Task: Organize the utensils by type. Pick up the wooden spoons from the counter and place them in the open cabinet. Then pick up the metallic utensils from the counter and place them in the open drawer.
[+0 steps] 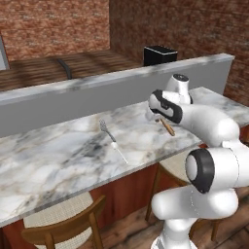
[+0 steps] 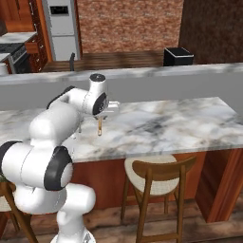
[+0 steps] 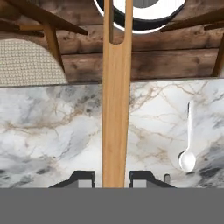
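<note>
Gripping a wooden spoon (image 3: pixel 116 109), the gripper (image 3: pixel 113 178) has its two dark fingertips (image 3: pixel 83 178) pressed against either side of the handle, jaws closed to about the handle's width. In the hand view the handle runs straight up from between the fingertips, crossing the white marble counter (image 3: pixel 52 127) and passing beyond the counter's front edge, where it splits into a slotted end over the wooden floor. The spoon's bowl is not visible.

On the counter just to the right of the held handle in that view lies a slim pale metal spoon (image 3: pixel 188 140), its round bowl near the fingertips and its thin stem pointing toward the counter's front edge. It is apart from the gripper, not touched.

From the left base view, the gripper (image 1: pixel 156 115) sits low over the counter (image 1: pixel 63 151), with the orange-brown handle (image 1: pixel 167 127) slanting out beneath it. Left of the gripper, well apart on the marble, lies a silver fork (image 1: pixel 113 141), tines toward the grey ledge (image 1: pixel 97 92) at the counter's back.

In the right base view the gripper (image 2: pixel 105 110) is above the counter (image 2: pixel 166 123), the wooden handle (image 2: pixel 99 126) hanging under it toward the front edge. Chairs (image 2: pixel 156 175) stand in front of the counter. Behind the ledge a black box (image 2: pixel 178 56) rests against the brick wall.
</note>
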Controlling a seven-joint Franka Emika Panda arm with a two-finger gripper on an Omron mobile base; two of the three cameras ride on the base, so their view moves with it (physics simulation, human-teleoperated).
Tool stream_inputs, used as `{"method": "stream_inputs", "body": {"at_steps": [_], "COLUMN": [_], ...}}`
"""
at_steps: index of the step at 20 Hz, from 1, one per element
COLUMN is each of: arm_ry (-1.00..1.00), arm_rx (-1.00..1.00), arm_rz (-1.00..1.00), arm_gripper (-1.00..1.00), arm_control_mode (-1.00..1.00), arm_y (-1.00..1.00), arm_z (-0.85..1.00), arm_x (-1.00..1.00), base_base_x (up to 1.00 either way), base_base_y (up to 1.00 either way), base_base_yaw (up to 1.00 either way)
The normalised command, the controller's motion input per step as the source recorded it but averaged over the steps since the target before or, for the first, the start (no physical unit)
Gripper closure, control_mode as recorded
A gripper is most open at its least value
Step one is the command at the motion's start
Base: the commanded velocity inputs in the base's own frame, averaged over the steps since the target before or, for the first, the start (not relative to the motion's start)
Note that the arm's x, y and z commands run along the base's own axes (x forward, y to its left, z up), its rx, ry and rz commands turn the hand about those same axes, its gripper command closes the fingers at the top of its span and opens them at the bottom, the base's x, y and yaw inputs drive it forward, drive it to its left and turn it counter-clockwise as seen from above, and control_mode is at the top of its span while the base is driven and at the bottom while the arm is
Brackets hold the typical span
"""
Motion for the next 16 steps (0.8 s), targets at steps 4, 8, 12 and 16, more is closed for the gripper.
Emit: {"method": "stream_inputs", "body": {"at_steps": [4,8,12,16], "arm_ry": [-0.08,-0.12,-0.11,-0.11], "arm_rx": [0.0,0.0,0.0,-0.1], "arm_rz": [-0.17,-0.19,-0.17,-0.07], "arm_gripper": [1.0,1.0,1.0,1.0], "arm_control_mode": [-1.0,-1.0,-1.0,-1.0], "arm_y": [-0.69,-0.61,-0.48,-0.13], "arm_z": [0.18,0.05,0.0,0.0], "arm_x": [-0.96,-1.0,-1.0,-1.0], "base_base_x": [0.0,0.0,0.0,0.0], "base_base_y": [0.0,0.0,0.0,0.0], "base_base_yaw": [0.0,0.0,0.0,0.0]}}
